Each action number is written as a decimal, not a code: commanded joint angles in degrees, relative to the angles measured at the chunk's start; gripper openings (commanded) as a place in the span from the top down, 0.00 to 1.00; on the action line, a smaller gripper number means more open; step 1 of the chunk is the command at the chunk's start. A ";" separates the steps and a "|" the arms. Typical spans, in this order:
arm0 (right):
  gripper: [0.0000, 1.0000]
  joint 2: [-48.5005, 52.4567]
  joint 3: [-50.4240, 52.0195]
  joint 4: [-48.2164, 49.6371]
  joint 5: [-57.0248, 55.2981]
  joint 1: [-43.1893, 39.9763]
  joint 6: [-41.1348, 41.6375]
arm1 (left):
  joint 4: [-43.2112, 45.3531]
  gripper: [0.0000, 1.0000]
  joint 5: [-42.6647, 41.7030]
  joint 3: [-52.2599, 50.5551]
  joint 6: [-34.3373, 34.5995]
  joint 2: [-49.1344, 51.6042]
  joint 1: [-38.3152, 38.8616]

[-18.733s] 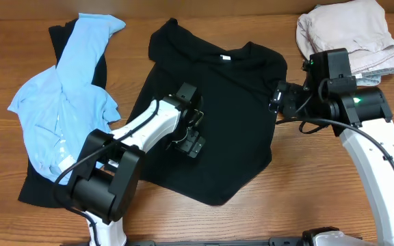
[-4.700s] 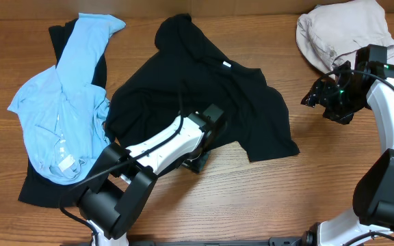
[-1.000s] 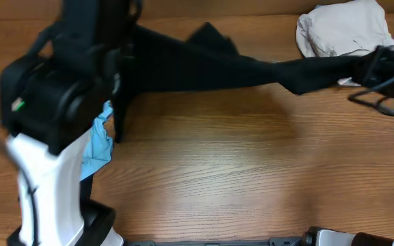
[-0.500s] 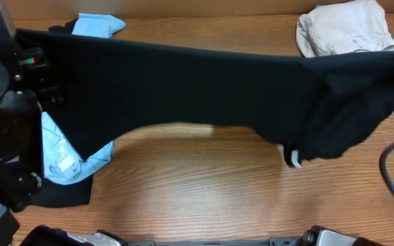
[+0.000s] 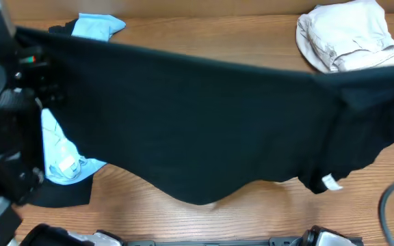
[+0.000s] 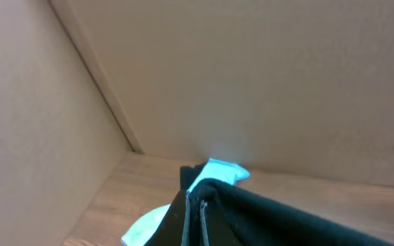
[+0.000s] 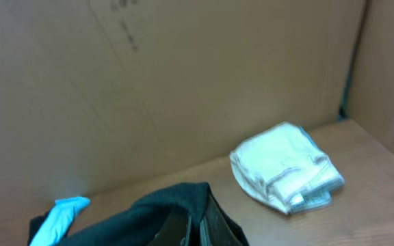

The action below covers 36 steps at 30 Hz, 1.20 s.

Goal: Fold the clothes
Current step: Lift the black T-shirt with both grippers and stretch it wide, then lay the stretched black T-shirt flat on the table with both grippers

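The large black shirt point(image 5: 204, 123) hangs stretched across the whole overhead view, held up at both ends, its small white tag point(image 5: 330, 182) near the lower right. My left gripper point(image 6: 195, 205) is shut on one bunched edge of the shirt point(image 6: 272, 215). My right gripper point(image 7: 198, 220) is shut on the other edge point(image 7: 163, 205). The left arm point(image 5: 2, 102) looms large at the overhead view's left edge; the right gripper is outside that view. Most of the table is hidden behind the shirt.
A light blue garment point(image 5: 60, 154) lies at the left on another black one point(image 5: 53, 195). A folded beige garment point(image 5: 347, 34) sits at the back right, also seen as the beige garment point(image 7: 289, 167). Cardboard walls point(image 6: 252, 82) enclose the table.
The shirt, a narrow stretched band a second ago, now hangs as a wide sheet. Its lower edge and white tag have dropped toward the front and right.
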State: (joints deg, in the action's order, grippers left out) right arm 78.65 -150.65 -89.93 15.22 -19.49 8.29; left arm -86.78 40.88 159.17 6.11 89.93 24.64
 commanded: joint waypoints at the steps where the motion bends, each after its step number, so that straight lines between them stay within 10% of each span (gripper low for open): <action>1: 0.96 7.72 0.68 2.95 2.89 -0.50 -1.09 | 3.91 0.96 1.75 0.24 -5.29 5.86 -0.81; 20: 0.96 25.51 -0.61 40.15 6.32 3.04 2.16 | 43.39 0.96 -9.60 0.26 -14.99 22.88 -13.18; 27: 0.96 26.40 1.44 32.17 6.34 3.32 -1.18 | 30.58 0.96 -17.20 -0.09 -16.41 23.76 -13.88; 36: 0.96 27.89 11.78 14.51 6.29 4.63 -5.33 | 1.97 0.96 -19.96 -0.09 1.60 31.06 -15.72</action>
State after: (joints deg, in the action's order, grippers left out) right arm 105.82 -140.79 -74.19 22.46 -14.85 4.38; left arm -83.00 22.70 158.71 0.30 118.43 10.24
